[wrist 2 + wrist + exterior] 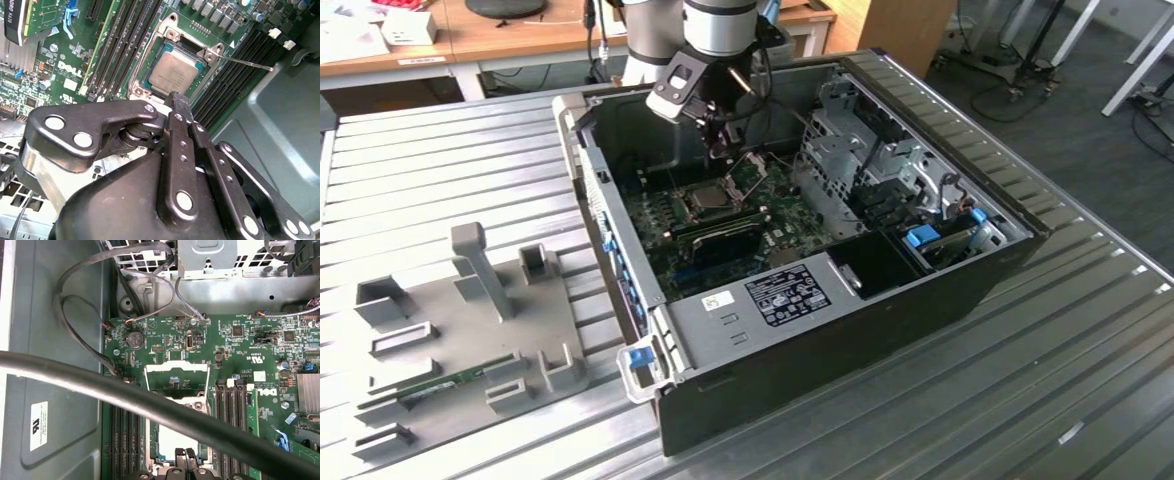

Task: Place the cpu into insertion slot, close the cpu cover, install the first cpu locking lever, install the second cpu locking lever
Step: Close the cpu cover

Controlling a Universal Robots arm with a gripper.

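Exterior view, logged starting at its left side.

- A grey fixture board (467,330) lay flat on the ribbed metal table (1067,380), just beside the computer case (881,320) on the exterior view's left.
- The case lay on its side with the panel off and the green motherboard (720,245) exposed inside.
- The arm (718,25) reached steeply down into the far end of the case. Its wrist was angled, and the gripper (718,150) pointed down at the board.
- The cpu (708,200) sat flat in its socket near the middle of the case, close under the fingertips. I saw no contact.
- The cpu cover (750,172) stood raised inside the case, just to the exterior view's right of the cpu. In the first wrist view its frame (176,368) was hinged up, with the board visible through its window.
- The silver drive cage (854,150) filled the case further to the exterior view's right.

In the second wrist view the gripper (178,102) was clenched, fingers pressed together with nothing between them. The tips hung just beside the edge of the seated cpu (174,75). A thin locking lever (245,62) stuck out from the socket, unlatched.

A black cable (150,405) crossed the first wrist view.
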